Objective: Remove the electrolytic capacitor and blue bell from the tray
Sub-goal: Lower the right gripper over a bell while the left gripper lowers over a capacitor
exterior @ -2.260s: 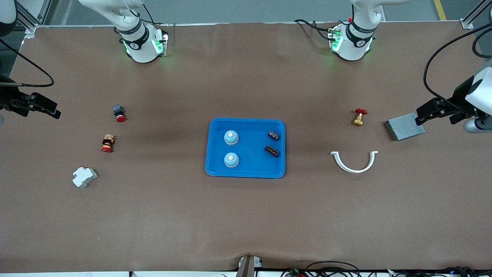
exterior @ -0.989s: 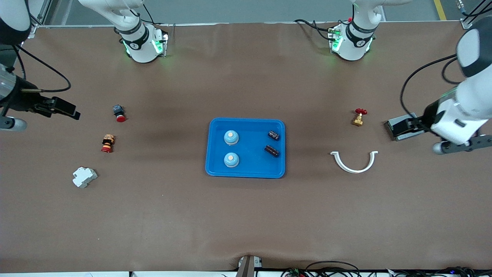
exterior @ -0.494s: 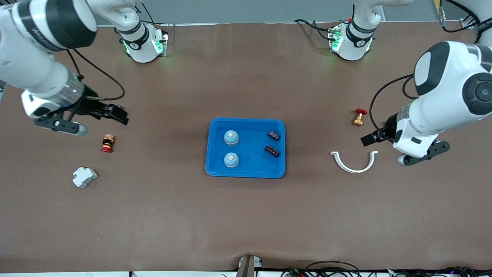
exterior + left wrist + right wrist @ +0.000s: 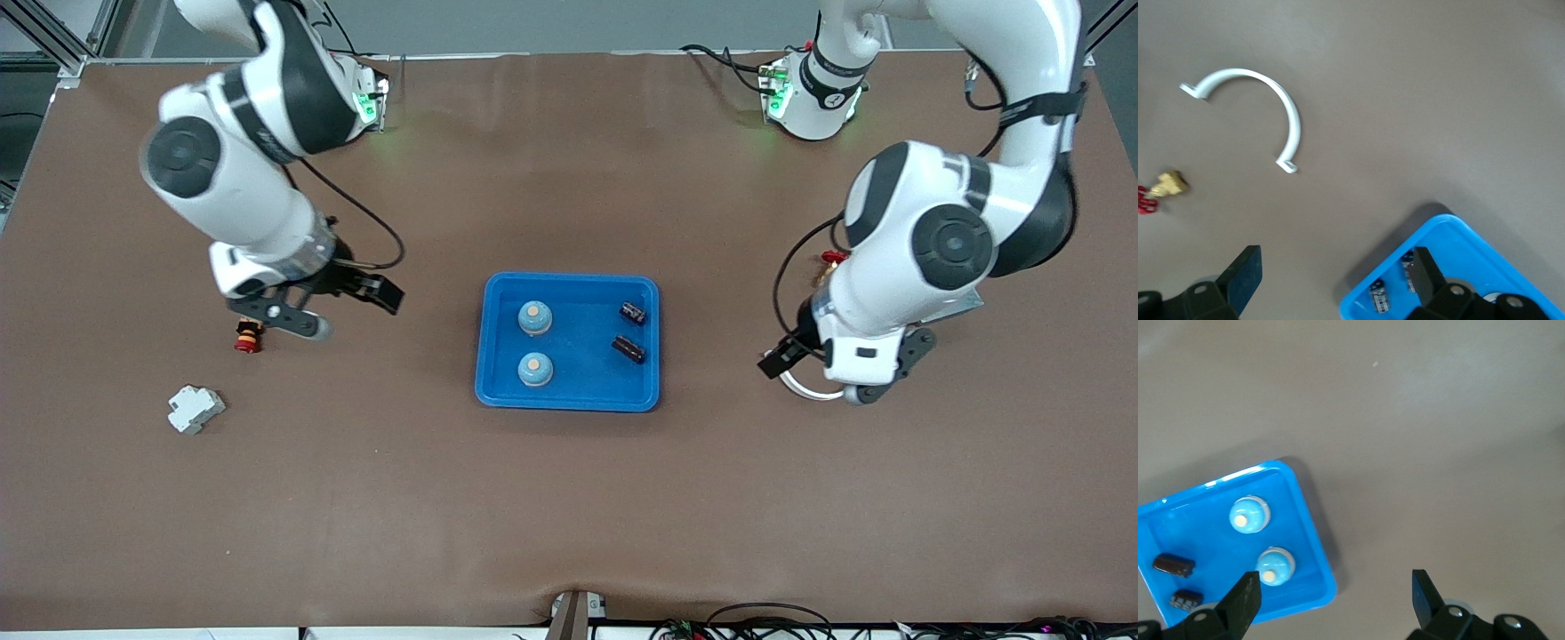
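The right gripper (image 4: 378,293) has been swung in from the right arm's end of the table and is now held just short of the tray (image 4: 569,398), its jaws spread wide and empty, as is shown in the right wrist view by bare table between the two fingers (image 4: 1245,600). The left gripper (image 4: 775,360) has likewise been brought inward from the left arm's end, away from the grey metal box (image 4: 965,302), and is now carried over one end of the white curved clamp (image 4: 805,389), also wide open with nothing in it. Nothing in the tray has been disturbed: two blue bells (image 4: 534,317) (image 4: 534,369) sit at the end toward the right gripper, and two dark electrolytic capacitors (image 4: 633,311) (image 4: 629,348) lie at the end toward the left gripper. From the right wrist the bells (image 4: 1249,514) are seen ahead of the open jaws; from the left wrist a capacitor (image 4: 1379,296) is glimpsed just inside the tray corner (image 4: 1358,303). The change is judged to be a paired approach only, with no contact yet made and the removal not begun. A bell appears destined for the right gripper and a capacitor for the left. The brass valve (image 4: 1168,185), mostly hidden by the arm in the front view, is left untouched.
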Robot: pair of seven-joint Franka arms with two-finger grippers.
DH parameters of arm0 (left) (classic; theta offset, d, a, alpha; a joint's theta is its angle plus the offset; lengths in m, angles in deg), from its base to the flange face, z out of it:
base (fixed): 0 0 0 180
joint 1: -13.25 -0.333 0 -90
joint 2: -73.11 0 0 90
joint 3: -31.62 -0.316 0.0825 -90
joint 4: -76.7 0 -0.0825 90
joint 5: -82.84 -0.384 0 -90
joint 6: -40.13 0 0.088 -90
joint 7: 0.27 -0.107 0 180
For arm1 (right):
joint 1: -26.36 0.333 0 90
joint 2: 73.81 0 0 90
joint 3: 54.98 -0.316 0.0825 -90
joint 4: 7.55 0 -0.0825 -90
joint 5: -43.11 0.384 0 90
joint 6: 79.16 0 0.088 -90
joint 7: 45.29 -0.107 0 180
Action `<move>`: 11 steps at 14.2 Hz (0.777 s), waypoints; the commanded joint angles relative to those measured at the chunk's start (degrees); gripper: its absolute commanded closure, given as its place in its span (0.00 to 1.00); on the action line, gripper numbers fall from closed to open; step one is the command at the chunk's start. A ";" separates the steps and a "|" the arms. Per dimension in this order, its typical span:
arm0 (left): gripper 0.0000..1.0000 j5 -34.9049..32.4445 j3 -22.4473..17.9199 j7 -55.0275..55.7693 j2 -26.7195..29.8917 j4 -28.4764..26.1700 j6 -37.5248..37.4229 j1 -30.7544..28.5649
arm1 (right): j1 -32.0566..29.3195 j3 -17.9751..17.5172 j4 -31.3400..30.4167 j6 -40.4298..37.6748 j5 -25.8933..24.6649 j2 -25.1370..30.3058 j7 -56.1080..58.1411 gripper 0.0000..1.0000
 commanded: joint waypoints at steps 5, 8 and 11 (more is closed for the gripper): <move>0.00 2.49 0.04 1.79 -8.72 6.38 2.58 4.78 | 7.61 0.58 0.50 11.37 0.61 -8.85 -15.62 0.00; 0.00 2.31 -0.05 5.91 -11.53 6.29 6.45 7.86 | 9.72 0.67 5.15 11.65 -0.09 -15.17 -20.10 0.00; 0.00 2.05 -0.14 10.48 -14.17 6.38 10.49 9.88 | 12.10 0.85 11.38 11.65 -1.49 -22.37 -25.28 0.00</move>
